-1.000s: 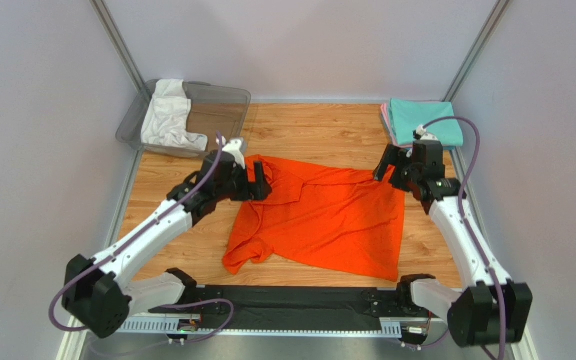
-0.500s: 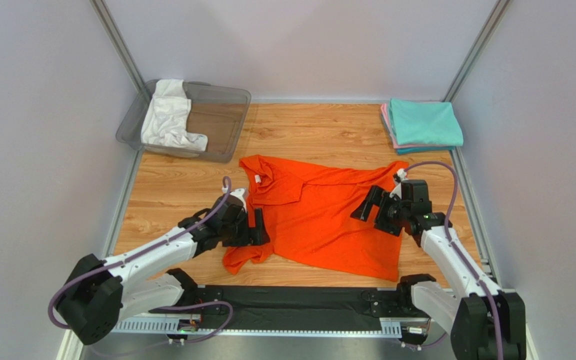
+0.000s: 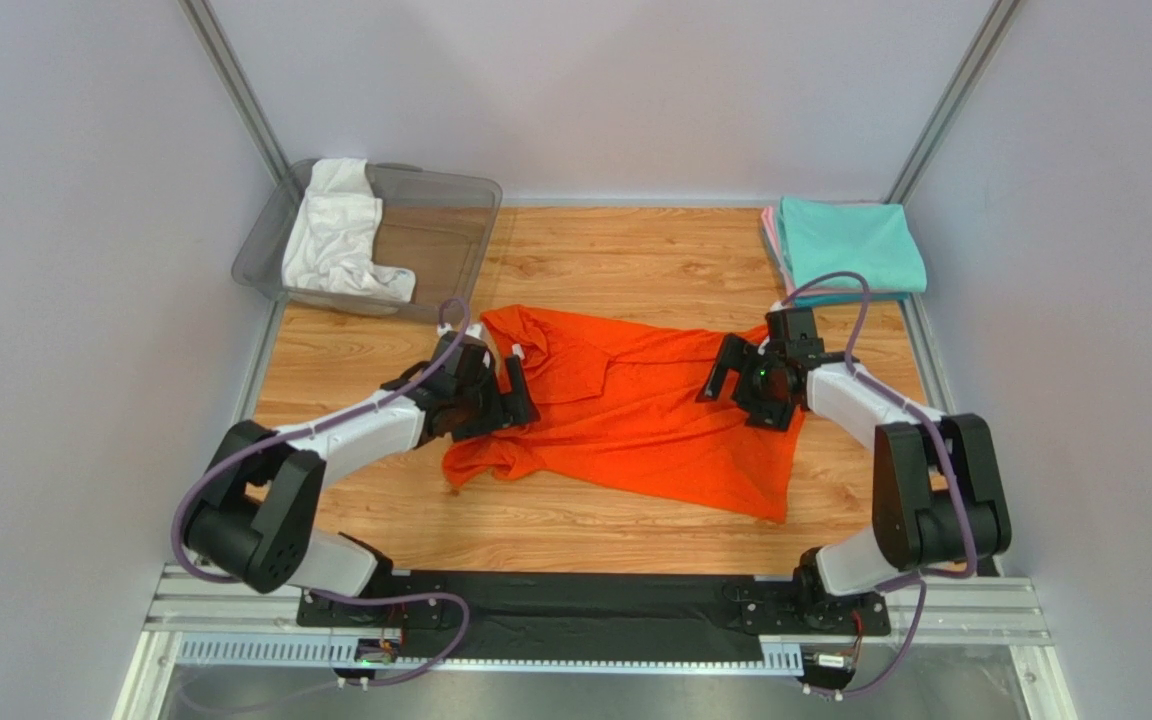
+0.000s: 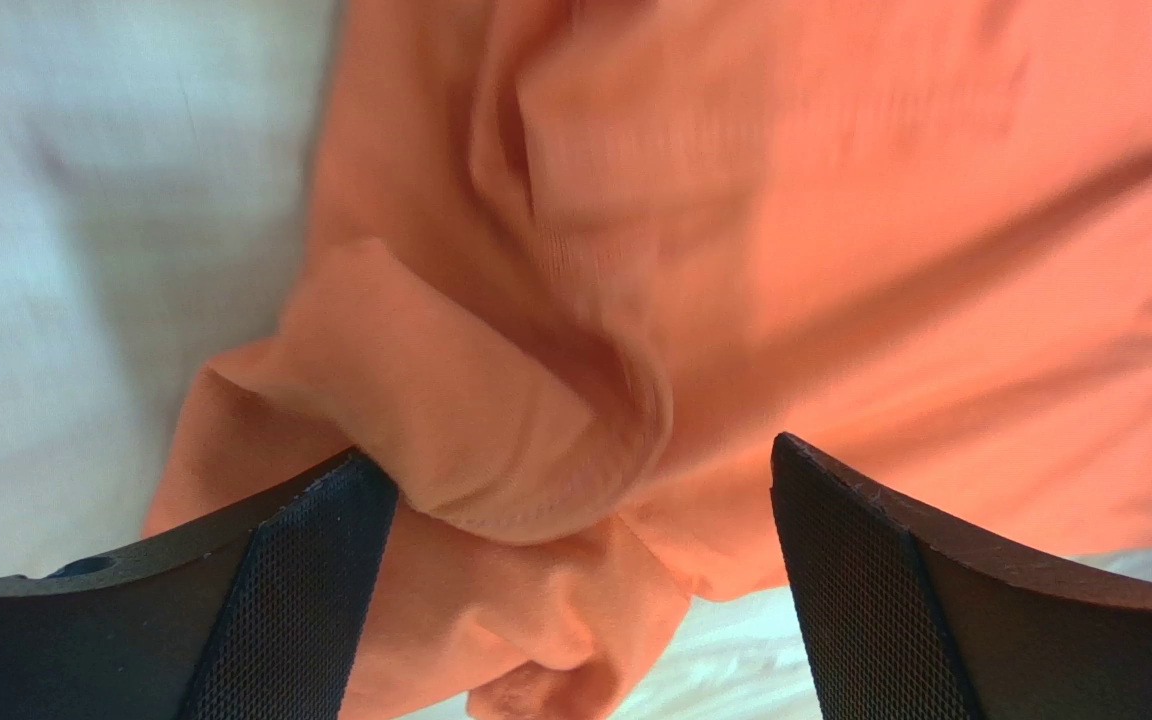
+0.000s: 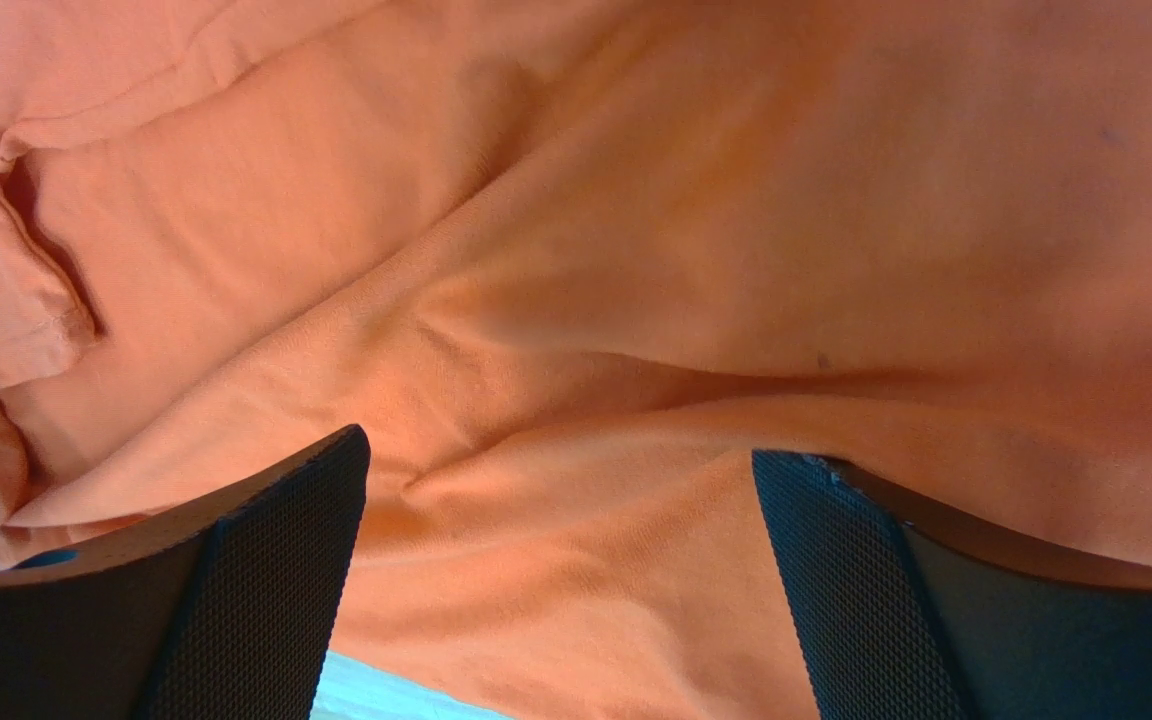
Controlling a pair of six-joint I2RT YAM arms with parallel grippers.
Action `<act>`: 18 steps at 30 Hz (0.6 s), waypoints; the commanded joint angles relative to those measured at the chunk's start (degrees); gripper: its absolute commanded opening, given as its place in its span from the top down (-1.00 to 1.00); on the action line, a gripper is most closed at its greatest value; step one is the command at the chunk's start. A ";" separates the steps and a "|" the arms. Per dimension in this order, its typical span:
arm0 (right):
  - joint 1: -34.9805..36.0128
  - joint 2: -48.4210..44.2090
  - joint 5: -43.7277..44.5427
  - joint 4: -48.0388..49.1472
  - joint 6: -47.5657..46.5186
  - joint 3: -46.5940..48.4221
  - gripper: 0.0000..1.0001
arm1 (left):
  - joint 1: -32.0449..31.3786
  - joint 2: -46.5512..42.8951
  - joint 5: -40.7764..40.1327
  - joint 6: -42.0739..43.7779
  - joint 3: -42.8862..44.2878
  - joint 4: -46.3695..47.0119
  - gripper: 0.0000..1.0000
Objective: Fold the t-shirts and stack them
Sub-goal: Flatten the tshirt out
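The bright orange t-shirt (image 3: 635, 428) lies rumpled and spread on the wooden table, collar to the far left. My left gripper (image 3: 512, 402) hovers open over its left side; in the left wrist view a bunched sleeve of the orange t-shirt (image 4: 838, 225) sits between the wide-apart fingers of the left gripper (image 4: 575, 480). My right gripper (image 3: 732, 383) is open over the shirt's right part, and the right wrist view shows creased orange cloth (image 5: 687, 225) under the right gripper (image 5: 555, 473). A white t-shirt (image 3: 334, 240) lies in the bin. Folded teal (image 3: 850, 243) and pink (image 3: 767, 237) t-shirts are stacked at the far right.
The clear grey plastic bin (image 3: 447, 210) stands at the far left corner. Grey walls close in the table on three sides. Bare wood (image 3: 627, 255) shows between bin and stack, and a black rail (image 3: 582, 600) runs along the near edge.
Both grippers swung toward the near edge, then back over the shirt's middle, staying open. The shirt's near hem and left sleeve have shifted away from the arm bases, so it lies more bunched.
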 commanded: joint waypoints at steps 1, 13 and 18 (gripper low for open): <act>0.09 4.19 4.95 2.09 -1.44 4.72 -1.00 | 1.40 4.63 2.12 4.66 3.53 -1.33 -0.99; 0.01 -14.41 9.70 -6.61 -2.85 7.46 -1.00 | 1.31 -19.16 -3.58 5.38 2.51 -16.25 -0.99; 0.01 -27.60 16.28 -9.51 1.45 1.40 -1.00 | 1.31 -35.95 -6.23 -1.47 -6.45 -22.24 -0.99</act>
